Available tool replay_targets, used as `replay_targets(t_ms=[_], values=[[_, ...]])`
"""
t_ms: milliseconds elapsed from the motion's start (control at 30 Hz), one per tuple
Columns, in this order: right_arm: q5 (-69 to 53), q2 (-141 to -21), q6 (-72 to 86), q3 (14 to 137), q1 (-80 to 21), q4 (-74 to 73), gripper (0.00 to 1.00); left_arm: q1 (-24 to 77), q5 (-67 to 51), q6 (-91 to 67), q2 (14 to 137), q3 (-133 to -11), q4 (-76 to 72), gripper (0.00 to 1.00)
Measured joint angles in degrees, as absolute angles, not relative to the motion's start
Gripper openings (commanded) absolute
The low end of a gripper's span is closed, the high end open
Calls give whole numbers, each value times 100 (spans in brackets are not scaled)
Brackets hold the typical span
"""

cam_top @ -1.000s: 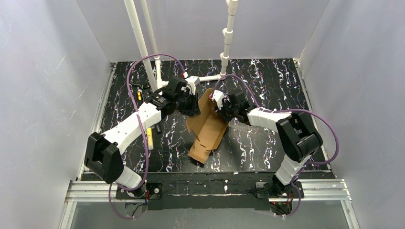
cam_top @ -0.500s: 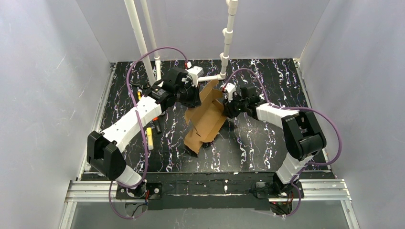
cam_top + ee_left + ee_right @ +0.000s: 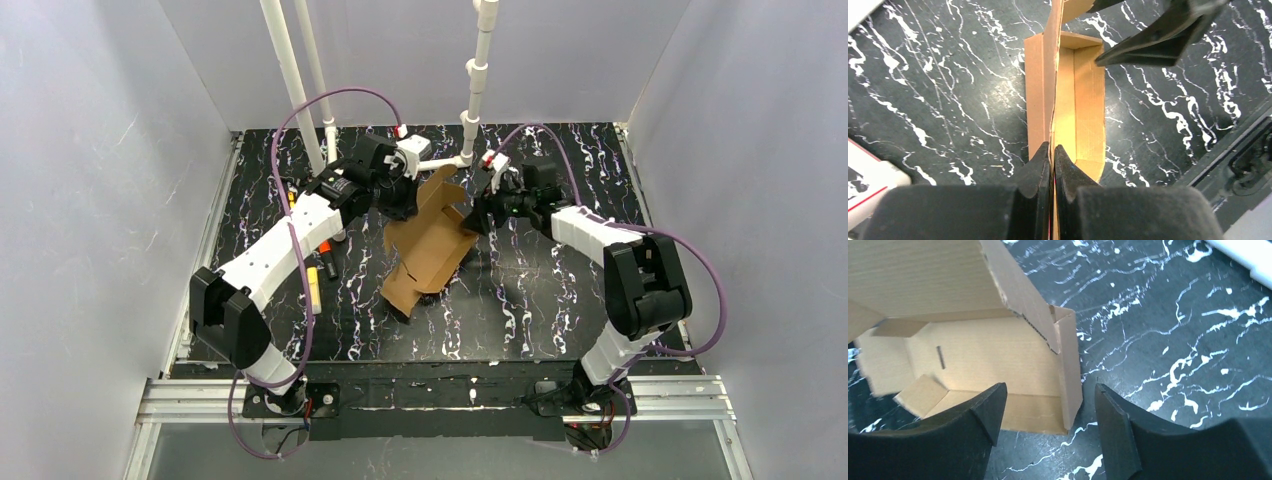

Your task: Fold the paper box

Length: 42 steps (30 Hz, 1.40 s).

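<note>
The brown paper box (image 3: pixel 430 252) sits partly formed in the middle of the black marbled table, its tray open upward and one tall panel standing at the far end. My left gripper (image 3: pixel 402 203) is shut on the thin edge of that upright panel (image 3: pixel 1053 75), fingertips (image 3: pixel 1052 150) pinched flat on the cardboard. My right gripper (image 3: pixel 480 214) hovers open just off the box's far right corner. In the right wrist view the box (image 3: pixel 983 355) lies ahead of the right gripper (image 3: pixel 1049 390), with the corner wall (image 3: pixel 1070 370) in line with the gap and untouched.
White pipes (image 3: pixel 472 110) rise at the back behind both grippers. A yellow stick-like piece (image 3: pixel 314 290) and small orange and black items (image 3: pixel 292 198) lie at the left by the left arm. Grey walls close in three sides; a metal rail (image 3: pixel 440 392) runs along the near edge.
My right gripper has opened, let go of the box and risen just beside it. My left gripper closed on the panel and shifted farther back; the box swung slightly with it.
</note>
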<state>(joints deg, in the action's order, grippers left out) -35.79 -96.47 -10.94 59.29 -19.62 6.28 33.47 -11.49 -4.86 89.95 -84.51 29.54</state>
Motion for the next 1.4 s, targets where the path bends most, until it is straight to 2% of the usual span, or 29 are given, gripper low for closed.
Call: replay_targets(t_ms=[100, 267, 467, 633, 867, 1100, 1400], values=[[-4307, -9640, -1079, 6038, -1688, 624, 78, 3350, -961, -121, 9011, -8536, 3011, 0], [-5105, -9487, -1249, 6010, -923, 438, 75, 3470, -469, 770, 8993, -8689, 3037, 0], [-5258, -9476, -1096, 5813, -399, 423, 74, 4346, 429, 1999, 8949, -8886, 2967, 0], [-5247, -9703, -1050, 5813, -346, 438, 74, 5157, 812, 2504, 8995, -8442, 2808, 0], [-5199, -9937, -1035, 5813, -257, 318, 74, 5524, 996, 2598, 9660, -7518, 2812, 0], [-5273, -9939, -1072, 5813, -252, 270, 75, 5559, 1020, 2545, 9450, -7463, 2832, 0], [-5408, -9924, -1761, 5927, -543, -958, 80, 5398, 1396, 1643, 9450, -8608, 3267, 1]])
